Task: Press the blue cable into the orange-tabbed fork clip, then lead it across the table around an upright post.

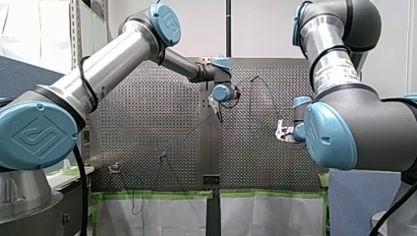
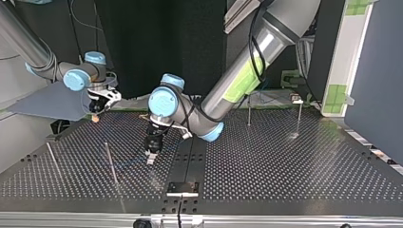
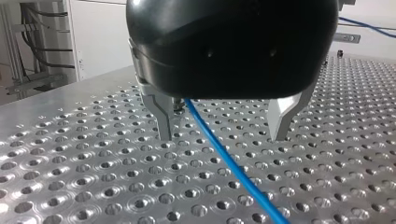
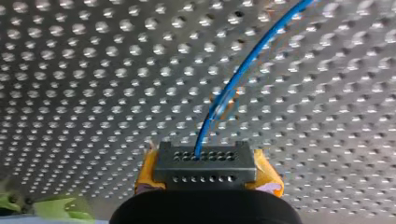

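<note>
The blue cable runs along the perforated table between the metal fingers of my left gripper. That gripper is open, its tips almost on the plate, and the cable lies closer to one finger. In the top view it stands near the middle. My right gripper, with yellow pads, is shut on the blue cable, which leaves its tips and passes a blurred orange-tabbed clip just ahead. In the top view this gripper hovers at the left.
Thin upright posts stand on the plate: two at the top view's left and two at its far right. A black bracket sits at the near edge. Green-taped panels border the table.
</note>
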Action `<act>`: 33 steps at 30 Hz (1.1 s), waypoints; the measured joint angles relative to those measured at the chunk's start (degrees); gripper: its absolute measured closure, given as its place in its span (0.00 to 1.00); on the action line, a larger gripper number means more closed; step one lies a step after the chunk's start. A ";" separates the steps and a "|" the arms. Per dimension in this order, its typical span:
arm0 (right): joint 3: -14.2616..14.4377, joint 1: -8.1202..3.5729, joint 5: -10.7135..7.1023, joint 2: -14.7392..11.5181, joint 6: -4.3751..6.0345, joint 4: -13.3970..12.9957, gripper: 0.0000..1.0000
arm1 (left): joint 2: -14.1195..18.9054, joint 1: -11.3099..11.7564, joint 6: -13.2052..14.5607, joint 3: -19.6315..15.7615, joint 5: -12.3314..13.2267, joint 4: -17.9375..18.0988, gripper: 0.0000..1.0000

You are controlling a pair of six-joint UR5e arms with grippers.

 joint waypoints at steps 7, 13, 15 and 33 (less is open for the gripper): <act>0.00 -0.10 0.69 3.27 0.10 -1.72 1.00 | 0.01 0.08 0.27 0.00 -0.55 -0.26 0.00; -0.01 -0.35 1.15 6.20 0.18 -3.81 1.00 | 0.01 0.16 0.45 0.00 -1.09 -0.46 0.00; -0.02 -0.46 1.27 7.26 0.18 -4.76 1.00 | 0.02 0.18 0.58 0.00 -1.22 -0.50 0.00; -0.99 -2.82 1.09 16.27 0.51 -13.40 1.00 | 0.00 0.19 1.62 0.00 -2.76 -1.61 0.00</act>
